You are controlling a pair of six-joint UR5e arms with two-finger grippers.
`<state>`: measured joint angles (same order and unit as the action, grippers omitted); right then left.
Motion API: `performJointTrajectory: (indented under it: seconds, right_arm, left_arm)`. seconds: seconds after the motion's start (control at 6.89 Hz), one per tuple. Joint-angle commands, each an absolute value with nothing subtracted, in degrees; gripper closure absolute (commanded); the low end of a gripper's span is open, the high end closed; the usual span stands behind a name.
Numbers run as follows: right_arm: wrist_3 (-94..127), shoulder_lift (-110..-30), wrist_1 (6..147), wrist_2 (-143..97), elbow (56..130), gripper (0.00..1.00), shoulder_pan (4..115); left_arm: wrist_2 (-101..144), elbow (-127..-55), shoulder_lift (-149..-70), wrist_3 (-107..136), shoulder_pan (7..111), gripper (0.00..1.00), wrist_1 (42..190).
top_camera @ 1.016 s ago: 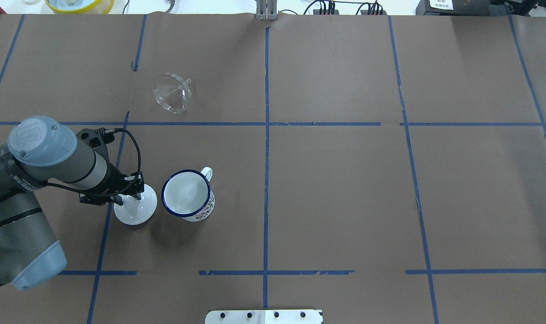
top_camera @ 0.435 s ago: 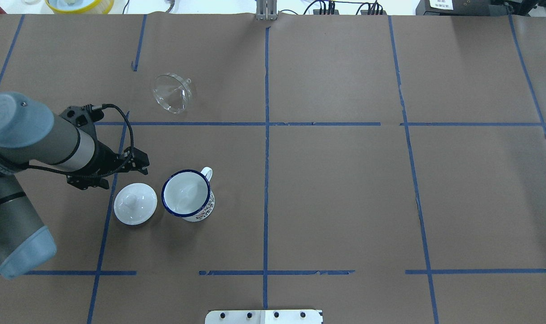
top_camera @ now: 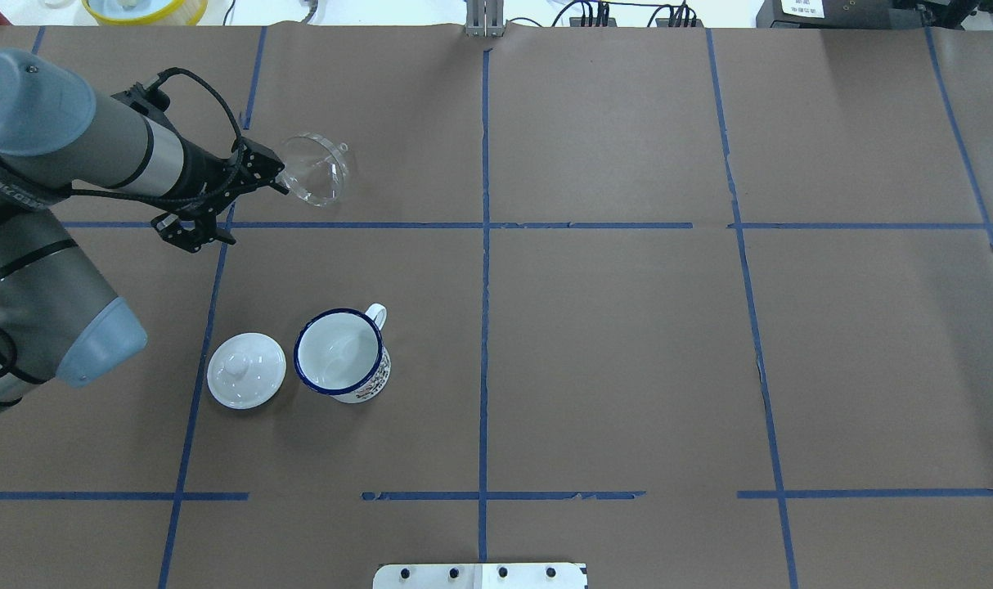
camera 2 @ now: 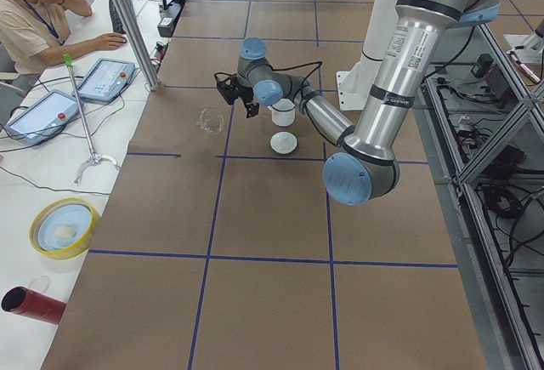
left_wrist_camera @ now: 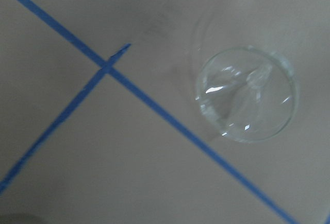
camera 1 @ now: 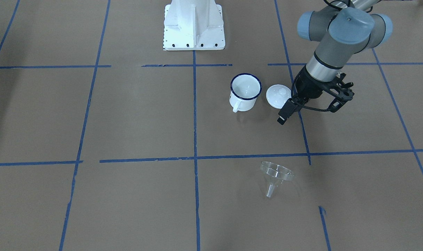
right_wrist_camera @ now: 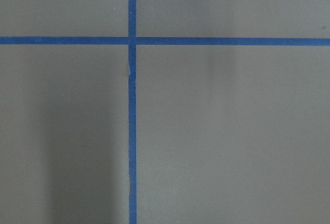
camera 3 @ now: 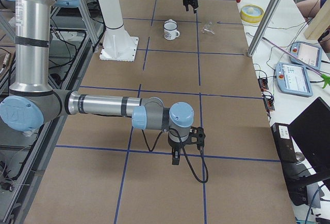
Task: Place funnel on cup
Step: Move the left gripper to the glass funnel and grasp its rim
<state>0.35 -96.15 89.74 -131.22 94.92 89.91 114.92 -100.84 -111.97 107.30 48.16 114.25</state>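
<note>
The clear funnel (top_camera: 315, 170) lies tilted on its side at the far left of the table; it also shows in the front view (camera 1: 276, 174) and the left wrist view (left_wrist_camera: 245, 95). The white cup with a blue rim (top_camera: 339, 353) stands upright and empty, nearer the robot. My left gripper (top_camera: 281, 175) hangs above the table at the funnel's left edge, not touching it; in the front view it (camera 1: 282, 118) is between lid and funnel. It looks open and empty. My right gripper (camera 3: 175, 159) shows only in the right side view, open and empty.
A round white knobbed lid (top_camera: 246, 370) lies on the table just left of the cup. The white robot base plate (top_camera: 480, 575) is at the near edge. A yellow bowl (top_camera: 145, 8) sits beyond the far edge. Blue tape lines cross the brown paper.
My left gripper has come off the lid's knob and moved away from the robot, to the funnel. The lid stays beside the cup. Cup and funnel have not moved.
</note>
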Motion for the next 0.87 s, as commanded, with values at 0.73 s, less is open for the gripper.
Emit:
performJointTrajectory:
  seconds: [0.73]
  right_arm:
    - [0.35, -96.15, 89.74, -131.22, 94.92, 0.00, 89.91]
  left_arm:
    - [88.95, -71.75, -122.41, 137.55, 45.18, 0.01, 145.28]
